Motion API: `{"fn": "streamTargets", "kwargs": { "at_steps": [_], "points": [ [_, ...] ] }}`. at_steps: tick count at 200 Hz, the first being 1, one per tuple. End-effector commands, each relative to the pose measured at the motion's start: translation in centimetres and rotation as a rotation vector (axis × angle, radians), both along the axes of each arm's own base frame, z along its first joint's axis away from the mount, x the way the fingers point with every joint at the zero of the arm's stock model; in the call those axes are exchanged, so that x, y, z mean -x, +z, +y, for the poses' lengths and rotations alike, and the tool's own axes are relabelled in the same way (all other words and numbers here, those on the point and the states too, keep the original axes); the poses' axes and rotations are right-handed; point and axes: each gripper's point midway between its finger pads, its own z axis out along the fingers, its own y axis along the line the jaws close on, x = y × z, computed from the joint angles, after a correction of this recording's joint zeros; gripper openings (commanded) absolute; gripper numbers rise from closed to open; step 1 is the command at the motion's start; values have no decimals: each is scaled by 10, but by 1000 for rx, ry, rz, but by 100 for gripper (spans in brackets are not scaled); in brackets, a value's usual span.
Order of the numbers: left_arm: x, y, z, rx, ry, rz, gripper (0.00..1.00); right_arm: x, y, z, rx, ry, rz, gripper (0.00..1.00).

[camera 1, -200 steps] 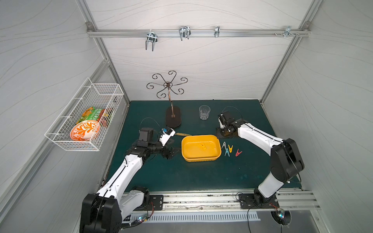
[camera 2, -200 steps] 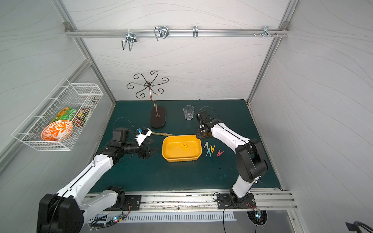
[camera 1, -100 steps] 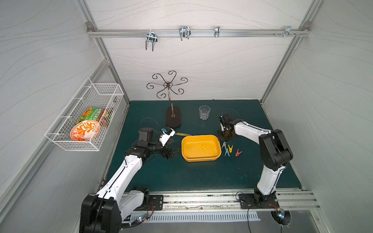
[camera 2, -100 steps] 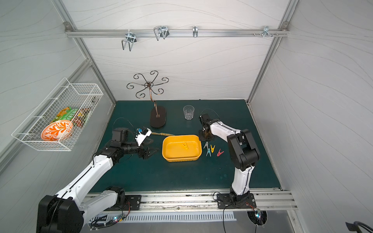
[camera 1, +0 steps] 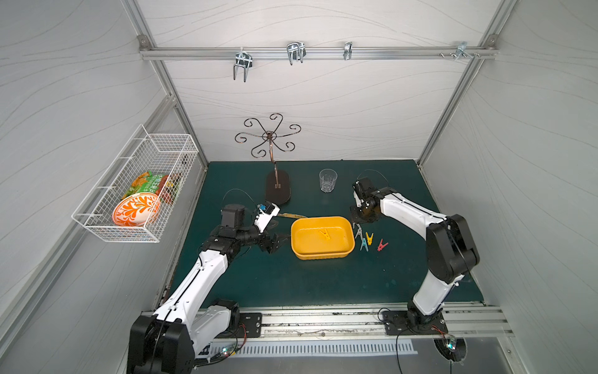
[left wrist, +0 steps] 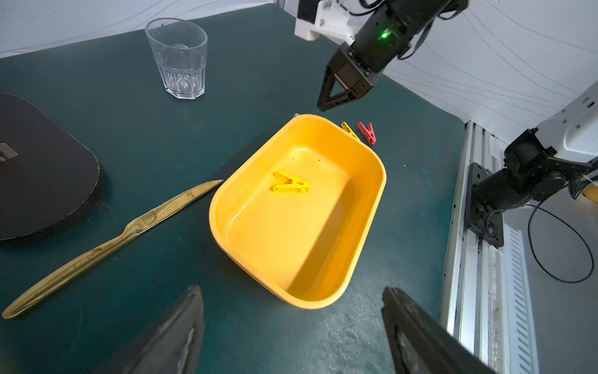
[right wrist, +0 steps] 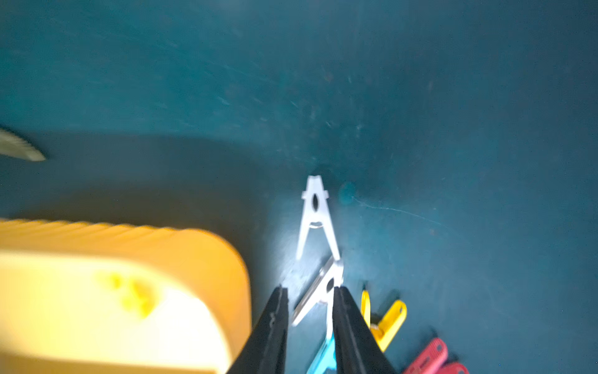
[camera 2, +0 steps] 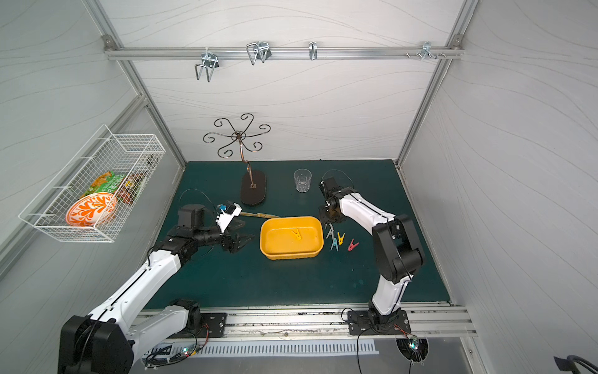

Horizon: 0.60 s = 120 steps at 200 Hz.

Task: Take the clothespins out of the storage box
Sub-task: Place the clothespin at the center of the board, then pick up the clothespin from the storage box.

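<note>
The yellow storage box (camera 1: 343,251) (camera 2: 312,252) (left wrist: 372,207) sits mid-mat with one yellow clothespin (camera 1: 324,233) (left wrist: 291,185) inside. Just right of it on the mat lie more clothespins: two grey (right wrist: 315,217) (right wrist: 333,273), a yellow (right wrist: 388,319), a teal (right wrist: 323,356) and a red (camera 1: 382,245) (right wrist: 430,356). My right gripper (camera 1: 356,224) (camera 2: 326,223) (right wrist: 310,291) points down over them. Its jaws are slightly apart, and the second grey pin shows in the gap. My left gripper (camera 1: 278,241) (left wrist: 291,289) is wide open and empty, left of the box.
A gold knife (camera 1: 291,214) (left wrist: 113,243) lies by the box's far left corner. A dark oval stand base (camera 1: 277,191) and a clear glass (camera 1: 327,180) (left wrist: 177,58) stand behind. A white wire basket (camera 1: 139,184) hangs on the left wall.
My right gripper has come down to the mat beside the box and its jaws have parted a little; a second grey pin now lies there. The left arm has not moved.
</note>
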Motion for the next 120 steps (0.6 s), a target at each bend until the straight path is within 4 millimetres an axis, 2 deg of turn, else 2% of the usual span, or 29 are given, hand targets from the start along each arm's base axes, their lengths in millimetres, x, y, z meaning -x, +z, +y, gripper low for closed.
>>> {"fn": "streamTargets", "kwargs": {
  "at_steps": [1,24,42,66,85,103,120],
  "points": [
    [-8,19,-1,48,19,-63,89,29,31,31,-10,184,-18,30],
    [-1,29,-10,108,-47,-60,89,55,36,63,-40,323,-13,33],
    [-2,39,-15,164,-63,-39,89,66,32,79,-52,372,2,35],
    [-12,53,-17,202,-42,-39,89,70,20,92,-49,397,9,38],
    [-23,58,-15,182,-4,-55,88,71,7,104,-46,426,8,45],
    [-33,58,-11,146,29,-69,88,70,-6,111,-28,449,13,52],
    [-36,55,-9,122,36,-74,87,67,-16,115,-6,458,-2,53]
  ]
}}
